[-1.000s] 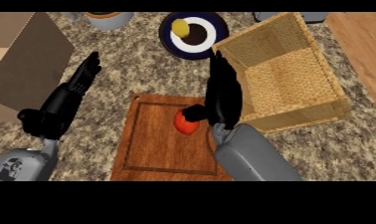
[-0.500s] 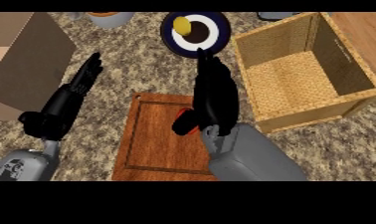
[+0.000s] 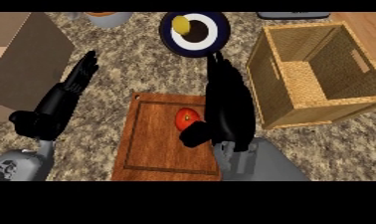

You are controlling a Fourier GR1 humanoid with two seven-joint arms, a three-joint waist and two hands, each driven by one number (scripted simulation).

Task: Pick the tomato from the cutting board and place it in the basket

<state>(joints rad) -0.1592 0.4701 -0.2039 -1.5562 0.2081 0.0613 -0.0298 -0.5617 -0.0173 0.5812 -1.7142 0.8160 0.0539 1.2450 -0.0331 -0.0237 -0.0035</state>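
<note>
A red tomato [image 3: 186,117] lies on the wooden cutting board [image 3: 158,148] near its upper right part. My right hand [image 3: 228,103] hovers just to the tomato's right, fingers straight and pointing away from me, thumb [image 3: 194,134] below the tomato. The hand covers the tomato's right side and is open, not closed on it. A woven basket [image 3: 312,78] stands to the right of the board, open at the top. My left hand [image 3: 62,98] rests open at the left, off the board, fingers pointing up.
A dark plate [image 3: 195,31] with a yellow item on it sits behind the board. An orange-topped bowl [image 3: 108,17] is at the back left. A brown panel [image 3: 26,61] lies at far left. A grey object [image 3: 294,15] shows at the back edge.
My right hand has shifted slightly right over the board, uncovering more of the tomato. The basket sits further right. The left hand stays put.
</note>
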